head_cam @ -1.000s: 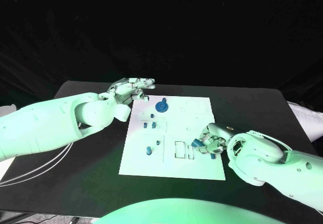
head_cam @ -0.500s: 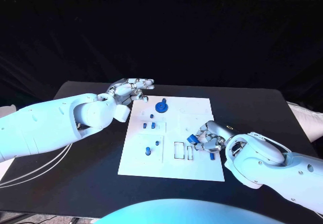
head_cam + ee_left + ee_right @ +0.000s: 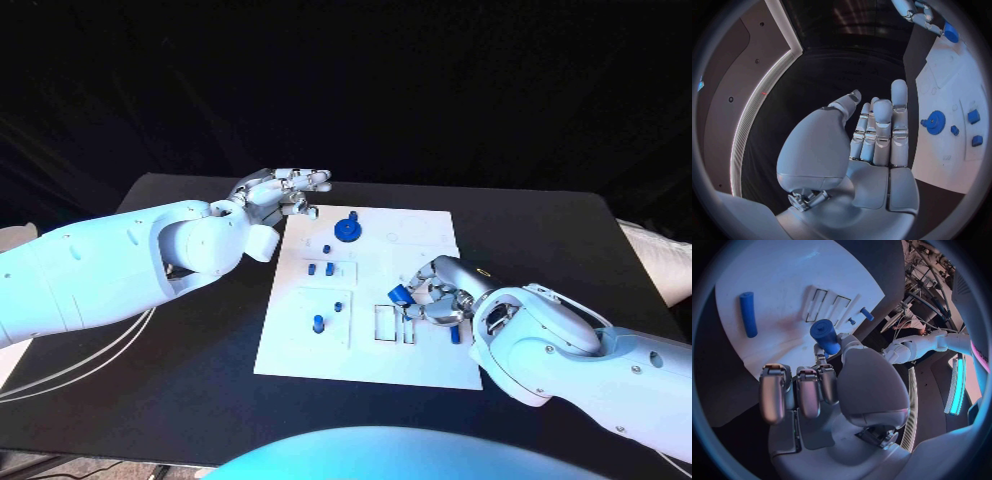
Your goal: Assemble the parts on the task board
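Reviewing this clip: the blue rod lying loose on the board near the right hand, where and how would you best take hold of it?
Probably at mid-length, from above. The blue rod lies flat on the task board, bare board along both long sides, so thumb and a finger could pinch across its width. The right hand would have to free itself first: it holds a blue cylinder.

White task board (image 3: 368, 350), blue parts (image 3: 346, 229), black table (image 3: 173, 390), silver hands (image 3: 281, 188), white arms (image 3: 101, 275).

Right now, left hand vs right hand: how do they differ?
Left hand holds nothing, fingers extended; right hand grips a blue cylinder part. Left hand hovers at the task board far-left corner, over black table; right hand is over the board, near the rectangular slots. Both are silver, on white arms.
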